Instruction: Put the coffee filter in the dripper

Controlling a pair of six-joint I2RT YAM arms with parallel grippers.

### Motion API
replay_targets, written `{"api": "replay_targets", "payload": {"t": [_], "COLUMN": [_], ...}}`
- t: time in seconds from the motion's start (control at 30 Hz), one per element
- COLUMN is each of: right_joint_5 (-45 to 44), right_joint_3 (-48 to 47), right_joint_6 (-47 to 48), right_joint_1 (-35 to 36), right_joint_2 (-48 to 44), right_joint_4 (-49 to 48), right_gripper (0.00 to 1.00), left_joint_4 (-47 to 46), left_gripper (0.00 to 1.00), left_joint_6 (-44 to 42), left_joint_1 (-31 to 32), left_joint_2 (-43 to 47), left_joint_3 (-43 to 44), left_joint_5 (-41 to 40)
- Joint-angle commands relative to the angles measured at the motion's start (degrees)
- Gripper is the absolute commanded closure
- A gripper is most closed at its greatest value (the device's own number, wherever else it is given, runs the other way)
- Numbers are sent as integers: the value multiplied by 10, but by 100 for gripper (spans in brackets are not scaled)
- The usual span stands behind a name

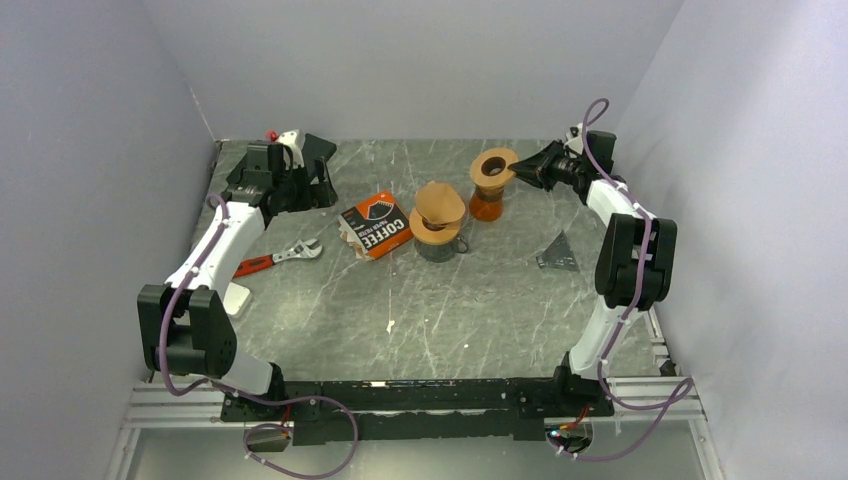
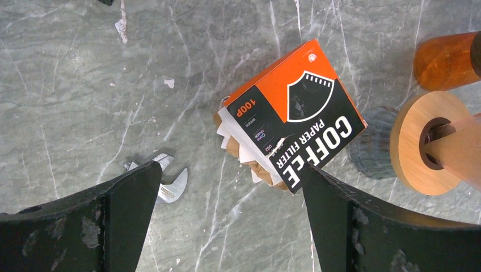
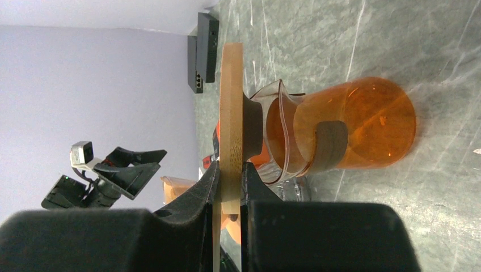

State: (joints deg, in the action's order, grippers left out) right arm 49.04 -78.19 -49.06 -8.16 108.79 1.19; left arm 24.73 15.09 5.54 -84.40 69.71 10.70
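Observation:
The orange and black coffee filter box (image 1: pixel 377 225) lies on the table, with brown paper filters (image 2: pixel 258 164) sticking out of its open end. One dripper with a wooden collar (image 1: pixel 493 168) sits on an orange glass carafe (image 1: pixel 487 206). My right gripper (image 1: pixel 519 168) is shut on the edge of that collar (image 3: pixel 231 113), above the carafe (image 3: pixel 351 122). A second dripper (image 1: pixel 440 205) with a wooden collar (image 2: pixel 417 141) rests on a grey glass (image 1: pixel 440 247). My left gripper (image 1: pixel 305 172) is open and empty (image 2: pixel 230 173), raised at the back left, short of the box (image 2: pixel 289 110).
An adjustable wrench (image 1: pixel 280 257) lies left of the box and shows in the left wrist view (image 2: pixel 164 184). A grey triangular piece (image 1: pixel 560 253) lies at the right. A white object (image 1: pixel 237 297) sits by the left arm. A black device (image 3: pixel 204 51) stands by the back wall.

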Motion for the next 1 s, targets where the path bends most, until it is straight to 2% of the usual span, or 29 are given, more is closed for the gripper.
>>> {"api": "replay_targets", "payload": {"t": [0.0,0.03,0.1,0.23,0.43,0.77,0.97], "right_joint_5": [10,8,4,3,-20,-57,-104], "right_joint_3": [9,11,13,20,18,9,-4], "right_joint_6": [13,15,16,6,17,57,104], "right_joint_1": [-2,-2,-3,-3,-4,-4,-4], "right_joint_2": [9,10,13,17,11,-3,-27], "right_joint_4": [-15,-15,-15,-25,-15,54,99], "right_gripper": [100,100,94,92,80,69,55], "left_joint_4": [-11,-11,-9,-10,-10,-11,-11], "left_gripper": [1,1,2,2,2,2,2], "left_joint_6": [-9,-8,-9,-8,-7,-5,-5], "left_joint_1": [-2,-1,-2,-2,-2,-2,-2], "left_joint_2": [1,1,1,2,1,-3,-6], "left_joint_3": [5,5,6,6,7,9,7], "left_joint_5": [10,11,12,13,16,21,20]}}
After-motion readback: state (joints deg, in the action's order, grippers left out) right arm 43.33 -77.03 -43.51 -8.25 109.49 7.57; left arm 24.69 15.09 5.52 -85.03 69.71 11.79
